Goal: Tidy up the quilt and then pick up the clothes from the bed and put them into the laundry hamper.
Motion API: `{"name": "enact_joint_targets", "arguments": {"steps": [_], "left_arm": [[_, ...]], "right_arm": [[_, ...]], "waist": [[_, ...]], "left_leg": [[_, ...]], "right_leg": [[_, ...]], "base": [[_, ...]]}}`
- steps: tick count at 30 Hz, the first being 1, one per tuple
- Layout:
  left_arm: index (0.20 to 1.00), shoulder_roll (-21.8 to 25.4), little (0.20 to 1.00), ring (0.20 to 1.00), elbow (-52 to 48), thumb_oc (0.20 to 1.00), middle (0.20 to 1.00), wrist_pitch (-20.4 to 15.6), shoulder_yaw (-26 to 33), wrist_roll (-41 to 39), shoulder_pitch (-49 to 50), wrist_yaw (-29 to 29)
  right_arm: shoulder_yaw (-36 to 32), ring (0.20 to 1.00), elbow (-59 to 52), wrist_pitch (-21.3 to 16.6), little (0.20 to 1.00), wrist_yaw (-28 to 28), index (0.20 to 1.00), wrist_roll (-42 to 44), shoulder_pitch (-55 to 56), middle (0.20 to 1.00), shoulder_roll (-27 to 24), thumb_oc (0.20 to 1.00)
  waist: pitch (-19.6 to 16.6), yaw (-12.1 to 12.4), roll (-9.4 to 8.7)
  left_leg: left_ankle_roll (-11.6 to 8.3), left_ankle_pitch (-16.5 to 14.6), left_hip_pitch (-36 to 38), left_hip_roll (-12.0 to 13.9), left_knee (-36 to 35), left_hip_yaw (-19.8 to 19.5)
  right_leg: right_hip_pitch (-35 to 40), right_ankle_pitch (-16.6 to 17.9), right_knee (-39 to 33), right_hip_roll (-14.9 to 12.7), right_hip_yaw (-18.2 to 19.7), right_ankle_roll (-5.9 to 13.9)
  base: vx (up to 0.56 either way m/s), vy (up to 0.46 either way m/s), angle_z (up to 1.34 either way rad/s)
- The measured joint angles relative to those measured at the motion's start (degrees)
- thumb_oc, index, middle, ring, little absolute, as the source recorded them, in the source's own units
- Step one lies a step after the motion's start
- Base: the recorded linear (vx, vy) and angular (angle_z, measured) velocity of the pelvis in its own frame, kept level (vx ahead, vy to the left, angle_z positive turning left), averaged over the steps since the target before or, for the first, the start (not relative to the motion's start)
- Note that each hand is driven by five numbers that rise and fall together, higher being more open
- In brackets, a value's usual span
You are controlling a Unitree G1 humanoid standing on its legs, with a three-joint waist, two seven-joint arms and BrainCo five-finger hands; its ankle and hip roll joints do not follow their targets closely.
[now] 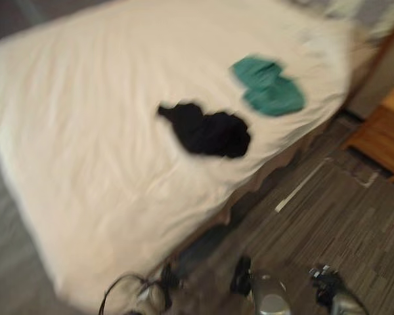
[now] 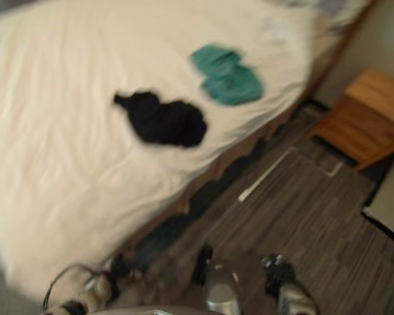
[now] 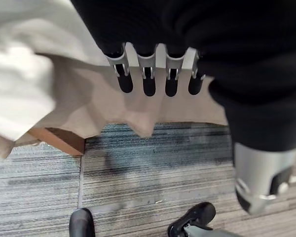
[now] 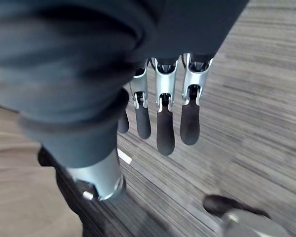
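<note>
the quilt point(image 1: 105, 118) lies spread smooth over the bed, so tidying looks done. on it a black garment point(image 1: 207, 130) and, near it, a green garment point(image 1: 268, 84) wait for pickup. the left hand point(image 3: 158, 69) and right hand point(image 4: 163, 113) hang relaxed, empty, above the floor point(image 4: 256, 98).

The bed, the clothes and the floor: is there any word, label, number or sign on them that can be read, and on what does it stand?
None: no text can be read in any view.
Black garment: plain, no print visible.
Green garment: plain, no label visible.
Cream quilt: plain.
Wooden nightstand: no sign on it.
Striped carpet: a bare pale strip, no writing.
</note>
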Motion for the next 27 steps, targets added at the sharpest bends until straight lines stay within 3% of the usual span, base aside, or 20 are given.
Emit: {"name": "enact_joint_targets", "arguments": {"steps": [1, 3, 4, 5, 7, 8, 9, 12, 13, 16, 17, 18, 19, 20, 22, 23, 24, 25, 26, 27], "left_arm": [[1.000, -0.3, 1.000, 1.000, 1.4, 1.000, 1.000, -0.4, 1.6, -0.2, 0.2, 0.1], [1.000, -0.6, 1.000, 1.000, 2.3, 1.000, 1.000, 0.0, 4.2, -2.2, 0.7, 0.2], [1.000, -0.6, 1.000, 1.000, 2.7, 1.000, 1.000, 0.3, 5.1, -2.4, 0.9, 0.8], [1.000, 0.0, 1.000, 1.000, 1.2, 1.000, 1.000, 0.1, 5.2, -3.2, 0.6, 1.6], [1.000, 1.0, 1.000, 1.000, 1.5, 1.000, 1.000, -0.2, 4.6, -4.4, -2.2, 2.7], [1.000, 1.0, 1.000, 1.000, 2.7, 1.000, 1.000, -0.5, 4.8, -4.5, -2.5, 2.8], [1.000, 0.7, 1.000, 1.000, 2.8, 1.000, 1.000, -0.6, 5.4, -4.6, -3.2, 3.7], [1.000, 0.4, 1.000, 1.000, 2.2, 1.000, 1.000, -2.9, 6.6, -6.4, -5.4, 4.2], [1.000, -0.1, 1.000, 1.000, 2.9, 1.000, 1.000, -3.0, 7.1, -6.7, -5.5, 4.2], [1.000, -1.1, 1.000, 1.000, 4.3, 1.000, 1.000, -2.8, 8.0, -6.7, -3.2, 3.9], [1.000, -1.5, 1.000, 1.000, 4.9, 1.000, 1.000, -2.8, 7.6, -6.6, -2.3, 3.5], [1.000, -1.3, 1.000, 1.000, 5.7, 1.000, 1.000, -2.6, 7.9, -6.5, -2.3, 3.2], [1.000, -0.9, 1.000, 1.000, 6.1, 1.000, 1.000, -2.1, 7.3, -6.5, -2.1, 3.1], [1.000, -0.2, 1.000, 1.000, 5.9, 1.000, 1.000, -2.2, 5.6, -6.2, -1.9, 3.0], [1.000, 0.3, 1.000, 1.000, 4.4, 1.000, 1.000, -2.3, 4.0, -5.9, -3.1, 2.8], [1.000, 0.5, 1.000, 1.000, 4.6, 1.000, 1.000, -2.4, 2.9, -5.5, -4.4, 2.6], [1.000, 0.5, 1.000, 1.000, 4.8, 1.000, 1.000, -2.6, 2.4, -5.3, -5.2, 2.4], [1.000, 0.3, 1.000, 1.000, 5.0, 1.000, 1.000, -2.8, 1.0, -3.4, -7.0, 1.9], [1.000, 0.2, 1.000, 1.000, 5.2, 1.000, 1.000, -3.0, 1.3, -2.8, -7.7, 1.8], [1.000, -0.8, 1.000, 1.000, 5.5, 1.000, 1.000, -2.9, 1.8, -0.9, -7.5, 1.2]], "right_arm": [[0.1, 1.000, 2.7, 0.3, 1.000, 0.2, 1.000, -1.6, -0.3, 1.000, 0.9, 1.000], [0.7, 1.000, 6.2, 1.9, 1.000, 0.7, 1.000, -4.0, -2.0, 1.000, 2.4, 1.000], [2.3, 1.000, 6.1, 1.8, 1.000, 0.6, 1.000, -4.5, -2.2, 1.000, 2.5, 1.000], [4.1, 1.000, 6.5, 1.9, 1.000, 0.5, 1.000, -5.5, -3.5, 1.000, 2.8, 1.000], [8.8, 1.000, 9.7, 1.8, 1.000, 0.7, 1.000, -6.5, -8.4, 1.000, 4.2, 1.000], [10.0, 1.000, 11.0, 2.0, 1.000, 0.8, 1.000, -7.8, -9.9, 1.000, 4.1, 1.000], [11.1, 1.000, 11.0, 2.0, 1.000, 1.0, 1.000, -10.8, -9.3, 1.000, 3.9, 1.000], [10.9, 1.000, 12.4, 3.2, 1.000, 1.0, 1.000, -13.3, -3.7, 1.000, 0.7, 1.000], [10.9, 1.000, 13.2, 3.8, 1.000, 1.0, 1.000, -13.3, -2.4, 1.000, -0.3, 1.000], [8.7, 1.000, 13.1, 3.7, 1.000, 1.9, 1.000, -15.0, 3.6, 1.000, -0.9, 1.000], [8.6, 1.000, 13.2, 3.8, 1.000, 2.1, 1.000, -15.4, 4.9, 1.000, -1.3, 1.000], [8.2, 1.000, 13.6, 3.7, 1.000, 2.1, 1.000, -15.5, 4.9, 1.000, -0.5, 1.000], [8.3, 1.000, 13.1, 3.8, 1.000, 2.3, 1.000, -15.6, 4.6, 1.000, 0.4, 1.000], [8.7, 1.000, 10.4, 3.4, 1.000, 2.6, 1.000, -16.0, 3.7, 1.000, 0.8, 1.000], [8.5, 1.000, 6.1, 3.5, 1.000, 3.0, 1.000, -16.8, 4.2, 1.000, 1.0, 1.000], [7.5, 1.000, 6.5, 3.5, 1.000, 3.0, 1.000, -16.9, 2.9, 1.000, 1.8, 1.000], [6.4, 1.000, 6.4, 3.6, 1.000, 3.2, 1.000, -16.8, 2.1, 1.000, 2.7, 1.000], [6.2, 1.000, 7.0, 3.0, 1.000, 3.3, 1.000, -16.8, 1.6, 1.000, 4.1, 1.000], [6.0, 1.000, 7.8, 3.0, 1.000, 3.4, 1.000, -16.6, 0.1, 1.000, 4.1, 1.000], [5.2, 1.000, 9.7, 3.5, 1.000, 3.0, 1.000, -16.6, -2.7, 1.000, 3.9, 1.000]], "waist": [[-0.6, 0.4, 0.03], [-1.4, 3.2, -1.08], [-2.4, 3.8, -3.37], [-3.1, 6.0, -5.39], [-2.9, 8.3, -9.07], [-2.9, 9.1, -9.50], [-2.5, 10.2, -8.83], [-2.6, 9.6, -5.75], [-2.7, 9.8, -5.11], [-3.3, 10.2, -5.74], [-3.7, 9.9, -4.79], [-3.2, 9.8, -4.70], [-3.2, 8.7, -4.41], [-2.3, 8.8, -2.71], [-1.7, 5.0, -2.70], [-0.5, 4.4, -2.79], [0.2, 3.8, -1.90], [0.0, 2.9, -3.78], [1.2, 2.1, -5.16], [1.8, 1.0, -5.62]], "left_leg": [[-2.75, -0.2, 0.5, 1.5, 5.4, -0.8], [-2.53, 3.2, -2.1, 6.2, 22.5, -9.6], [0.96, 11.9, -9.3, 6.5, 37.4, -19.8], [1.77, 14.5, -17.1, 2.3, 49.6, -30.2], [3.75, 6.2, -27.8, -14.1, 55.6, -45.4], [4.06, 3.8, -30.0, -18.1, 52.8, -49.2], [3.96, 2.4, -32.7, -18.2, 38.7, -50.7], [3.10, 6.0, -35.6, -12.2, 8.6, -49.7], [3.49, 7.5, -36.0, -12.1, 5.9, -49.6], [9.43, 11.2, -30.8, -14.4, 7.1, -42.5], [10.76, 9.4, -28.0, -14.3, 7.3, -42.3], [11.37, 12.1, -26.6, -14.3, 6.6, -42.5], [11.72, 11.5, -23.5, -13.6, 4.4, -42.0], [11.58, 12.7, -21.1, -12.6, 1.1, -41.9], [15.13, 10.2, -19.1, -16.2, 1.2, -44.0], [15.51, 9.7, -18.1, -16.7, 1.1, -44.3], [14.43, 9.0, -17.0, -16.8, -0.4, -45.7], [10.23, 4.1, -15.3, -18.7, -0.7, -45.7], [12.83, -1.0, -15.9, -20.4, 7.8, -43.9], [15.22, -3.9, -15.6, -21.4, 10.3, -44.5]], "right_leg": [[0.9, -0.4, -2.2, 2.2, 1.6, -0.79], [4.9, 1.1, -7.5, 7.1, 8.4, -2.03], [6.3, 3.0, -10.4, 9.5, 13.7, -5.61], [7.5, 4.9, -13.2, 10.9, 20.3, -6.11], [10.2, 7.4, -16.8, 10.6, 29.8, -4.54], [11.7, 6.4, -18.3, 10.8, 34.0, -3.24], [15.6, 6.4, -19.5, 12.2, 36.5, -1.79], [20.3, 5.0, -22.8, 14.8, 40.3, -3.74], [21.6, 6.1, -24.2, 14.3, 41.6, -4.60], [26.0, 1.6, -23.7, 11.8, 44.4, -0.85], [27.5, 0.2, -22.7, 12.5, 44.5, -0.99], [26.2, -2.9, -16.8, 13.4, 44.0, -1.22], [19.2, -4.8, -1.1, 14.5, 41.1, 1.72], [6.2, -0.6, 23.7, 14.7, 35.3, 6.92], [-5.5, -1.9, 35.8, 11.4, 35.8, 6.73], [-8.0, -2.9, 34.4, 10.9, 36.6, 8.00], [-8.2, -4.1, 23.8, 11.5, 36.5, 7.74], [-5.8, -4.0, -2.7, 10.8, 36.5, 7.30], [-5.1, -2.5, -10.7, 8.1, 35.9, 10.06], [-5.1, 2.5, -16.8, 5.7, 32.3, 9.82]], "base": [[0.29, -0.369, -1.48], [0.26, -0.288, -1.91], [0.30, -0.018, -2.27], [0.31, 0.105, -2.67], [0.33, 0.154, -2.83], [0.52, 0.187, -3.42], [0.59, 0.223, -2.88], [0.49, 0.195, -1.85], [0.51, 0.190, -1.67], [0.58, 0.199, -0.87], [0.37, 0.067, -0.43], [0.22, 0.022, -0.46], [0.37, 0.132, -0.62], [0.45, 0.162, -0.36], [0.62, 0.125, 0.35], [0.62, 0.024, 0.57], [1.12, -0.014, 0.96], [0.92, -0.025, 1.18], [1.06, -0.066, 1.45], [0.37, -0.041, 0.95]]}}
